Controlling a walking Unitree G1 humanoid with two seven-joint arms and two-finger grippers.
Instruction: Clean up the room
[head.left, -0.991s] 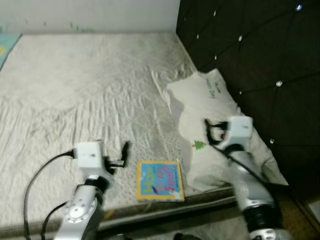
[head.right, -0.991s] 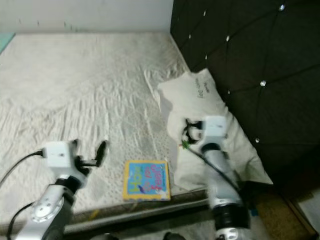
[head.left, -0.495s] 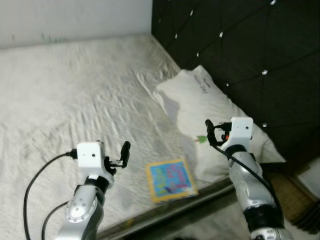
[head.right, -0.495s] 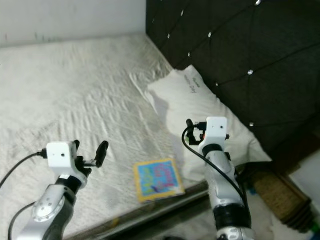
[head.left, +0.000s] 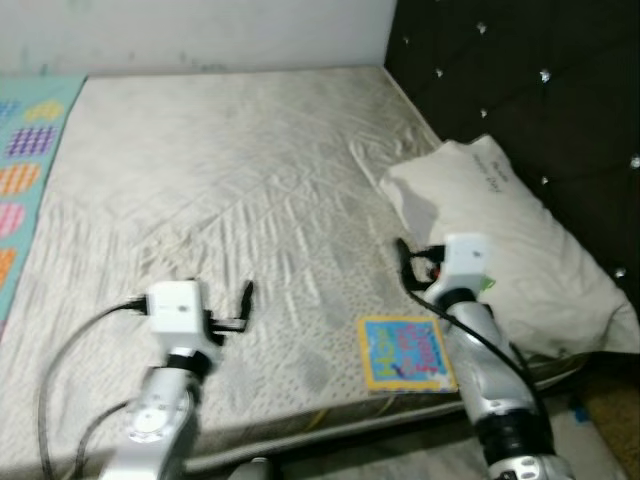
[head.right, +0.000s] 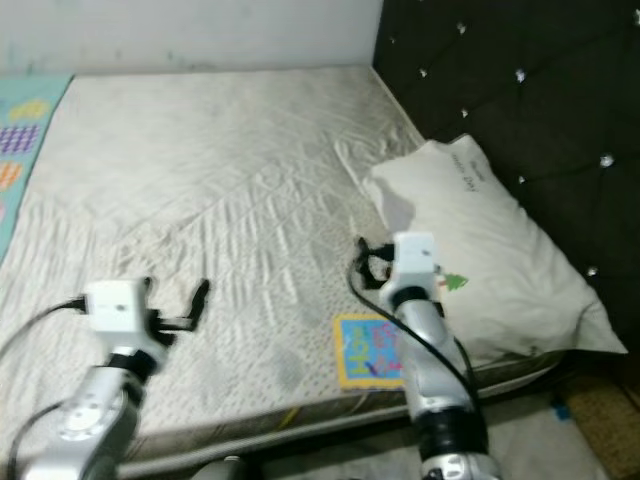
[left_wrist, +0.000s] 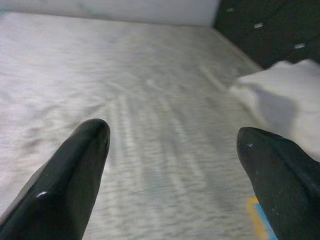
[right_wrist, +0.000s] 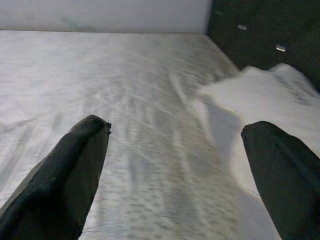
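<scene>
A colourful children's book with a yellow border lies flat on the bare mattress near its front edge. A white pillow rests against the dark headboard to the right of it. My right gripper hovers open well above the book's far side, close to the pillow's edge; its wrist view looks across the mattress to the pillow. My left gripper hangs open over the mattress well left of the book, holding nothing. A corner of the book peeks in beside its finger.
A dark tufted headboard stands along the right side and a pale wall along the back. A colourful patterned mat borders the mattress on the left. The bed's front edge drops to the floor below my arms.
The whole picture has swung, so the camera has moved; the book now appears right beside my right forearm. Both grippers stay open in much the same pose.
</scene>
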